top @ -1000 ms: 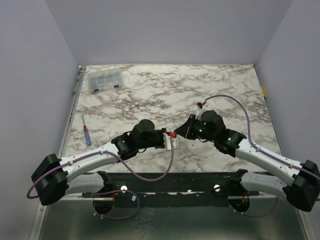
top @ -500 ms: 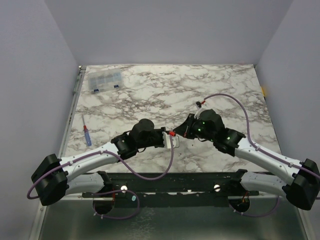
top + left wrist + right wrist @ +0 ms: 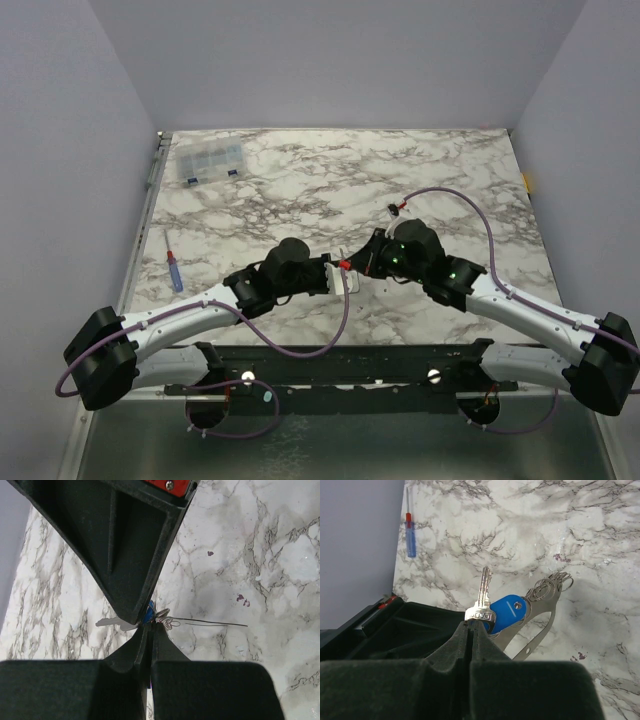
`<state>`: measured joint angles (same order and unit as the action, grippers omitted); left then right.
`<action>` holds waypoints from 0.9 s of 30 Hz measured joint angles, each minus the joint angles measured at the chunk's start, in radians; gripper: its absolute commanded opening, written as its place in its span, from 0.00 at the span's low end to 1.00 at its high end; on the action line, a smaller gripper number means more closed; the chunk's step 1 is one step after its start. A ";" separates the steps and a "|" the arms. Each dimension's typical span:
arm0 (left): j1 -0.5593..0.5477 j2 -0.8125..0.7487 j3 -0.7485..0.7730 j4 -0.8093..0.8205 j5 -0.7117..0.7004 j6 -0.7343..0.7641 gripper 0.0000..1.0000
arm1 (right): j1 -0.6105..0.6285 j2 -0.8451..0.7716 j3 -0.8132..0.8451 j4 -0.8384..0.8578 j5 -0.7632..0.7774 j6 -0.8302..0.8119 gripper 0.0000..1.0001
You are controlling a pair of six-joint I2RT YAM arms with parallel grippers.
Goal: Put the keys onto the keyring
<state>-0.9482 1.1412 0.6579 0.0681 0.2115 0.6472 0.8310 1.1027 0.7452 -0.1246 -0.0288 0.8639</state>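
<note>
Keyring [image 3: 548, 586] was up off the tabletop [image 3: 450, 170], right in the middle between your two arms, with its blue tag [image 3: 506, 611] sitting just beside the key [image 3: 484, 587].

Your left end effector [image 3: 149, 628] was pinched shut. From its wrist cam it looked like it had the keyring by the tag end, though the fingers hid the exact contact spot. Your right end effector [image 3: 471, 625] was clamped tight on the key's head, with the blade poking straight out past the fingertips.

My guess on why it was set up like that: one arm holds the ring steady in the air so the other can work the key onto the coil. Neither was resting on the tabletop, so neither piece could slide away. One worry is that a grip on the head might cover the key's hole. I honestly couldn't tell whether that key was already threaded or just touching the ring.

As for containers, your clear box [image 3: 210, 160] sat way off in the far left corner, well apart from all this. Its compartments looked empty, with a couple of dark latches on the front edge. The screwdriver [image 3: 410, 530] lay by the left edge with nothing near it.
</note>
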 measured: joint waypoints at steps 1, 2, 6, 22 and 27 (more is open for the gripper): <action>0.000 0.000 0.000 0.000 0.000 0.000 0.00 | 0.001 0.001 0.000 0.000 0.002 0.000 0.00; 0.000 0.000 0.000 -0.001 0.000 -0.001 0.00 | 0.002 0.002 0.001 0.000 0.003 0.000 0.01; 0.000 0.000 0.000 -0.003 0.000 -0.002 0.00 | 0.006 0.008 0.002 0.001 0.011 0.000 0.01; 0.009 -0.006 0.000 0.006 0.001 -0.015 0.00 | 0.017 0.019 0.002 0.000 0.079 -0.022 0.01; 0.013 -0.008 0.000 0.013 0.001 -0.015 0.00 | 0.019 0.014 0.002 -0.002 0.093 -0.029 0.01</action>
<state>-0.9352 1.1332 0.6579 0.0811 0.2127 0.6319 0.8497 1.1172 0.7471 -0.1261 0.0643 0.8349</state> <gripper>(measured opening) 0.018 0.020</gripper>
